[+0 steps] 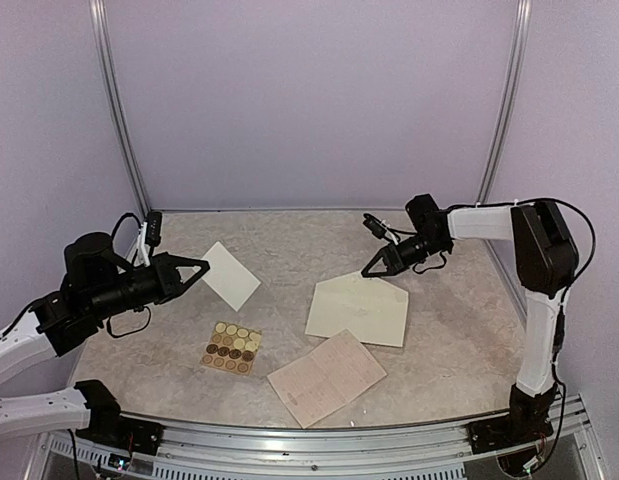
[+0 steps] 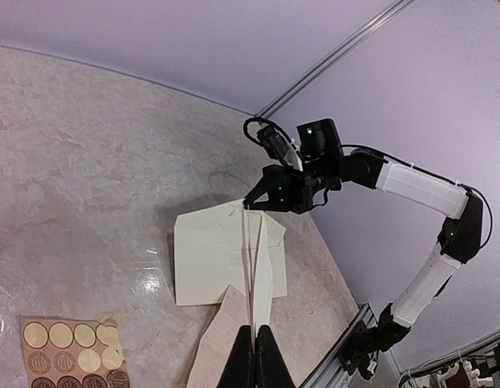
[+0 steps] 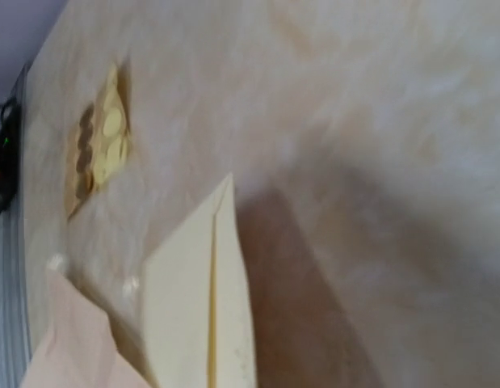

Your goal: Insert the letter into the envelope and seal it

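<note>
Our left gripper [image 1: 203,267] is squeezed tight on one edge of a pale sheet [image 1: 232,276], which we think is the letter. Our right gripper [image 1: 370,270] is pinched closed right at the pointy flap tip of the envelope [image 1: 361,312]; we cannot tell if it really has the flap. The envelope lies on the table [image 1: 289,235], off to the right of the left jaws and well apart from them. Its long side runs left to right, flap on the far side. The right arm is much nearer, so the sheet must travel right.
</note>
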You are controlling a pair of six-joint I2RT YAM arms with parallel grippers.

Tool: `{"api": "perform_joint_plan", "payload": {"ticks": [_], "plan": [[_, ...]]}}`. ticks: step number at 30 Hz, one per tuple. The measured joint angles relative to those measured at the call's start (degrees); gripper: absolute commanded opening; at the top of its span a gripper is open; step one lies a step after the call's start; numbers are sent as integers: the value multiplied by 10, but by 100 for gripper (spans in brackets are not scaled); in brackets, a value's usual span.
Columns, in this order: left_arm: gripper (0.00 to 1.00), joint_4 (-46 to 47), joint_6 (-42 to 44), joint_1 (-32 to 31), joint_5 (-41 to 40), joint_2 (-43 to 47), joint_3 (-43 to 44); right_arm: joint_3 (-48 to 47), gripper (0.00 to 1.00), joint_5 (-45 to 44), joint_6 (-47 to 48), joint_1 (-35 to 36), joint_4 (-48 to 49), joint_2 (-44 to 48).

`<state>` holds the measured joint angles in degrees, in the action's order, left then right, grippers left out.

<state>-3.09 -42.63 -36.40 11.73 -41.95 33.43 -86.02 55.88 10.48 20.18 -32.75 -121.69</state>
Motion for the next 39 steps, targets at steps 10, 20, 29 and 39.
{"api": "perform_joint_plan", "payload": {"ticks": [10,20,29,39], "plan": [[0,-2,0,0,-8,9,0,214,0,-194,-265,-20,228,264],[0,-2,-7,-15,-40,12,0,436,0,-449,-493,81,338,475],[0,5,-24,-102,-121,12,0,562,47,-605,-649,171,373,555],[0,57,-23,-173,-155,-35,25,550,88,-662,-600,210,315,622]]}}
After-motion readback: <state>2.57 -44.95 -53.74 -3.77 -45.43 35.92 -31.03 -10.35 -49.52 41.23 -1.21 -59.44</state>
